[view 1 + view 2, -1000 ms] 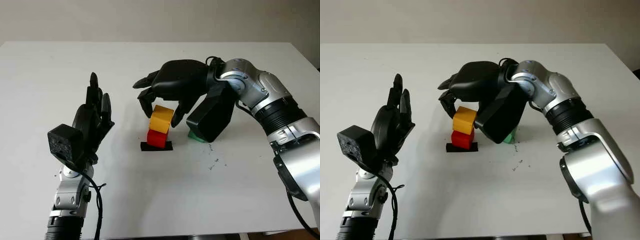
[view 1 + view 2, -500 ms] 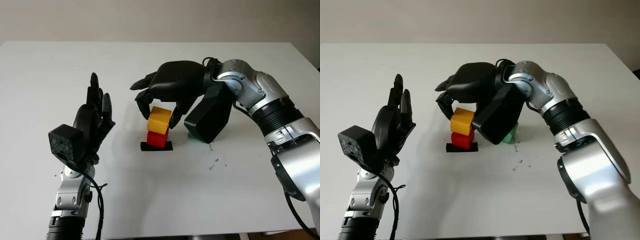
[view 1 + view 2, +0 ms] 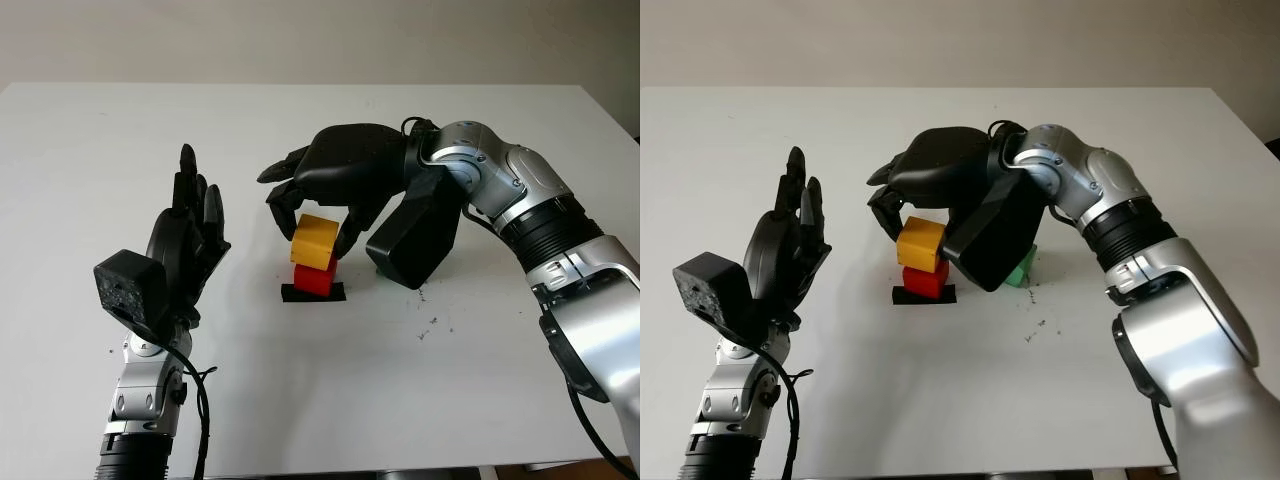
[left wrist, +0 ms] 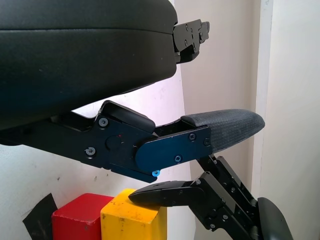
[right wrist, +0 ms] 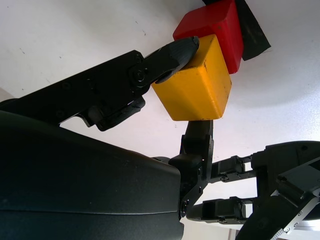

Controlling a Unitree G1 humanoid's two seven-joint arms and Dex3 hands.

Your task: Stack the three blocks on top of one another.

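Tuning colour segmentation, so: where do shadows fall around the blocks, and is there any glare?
Left eye view: the right hand, shut on the yellow block, throws soft shade over the red block and the table; no glare. Right eye view: the green block sits in the arm's shadow; left hand open, evenly lit.

We see the right hand shifted slightly left than a second ago, its forearm now covering more of the green block. The yellow block moves left with it, now overhanging the red block and tilted, fingers clamped on it.
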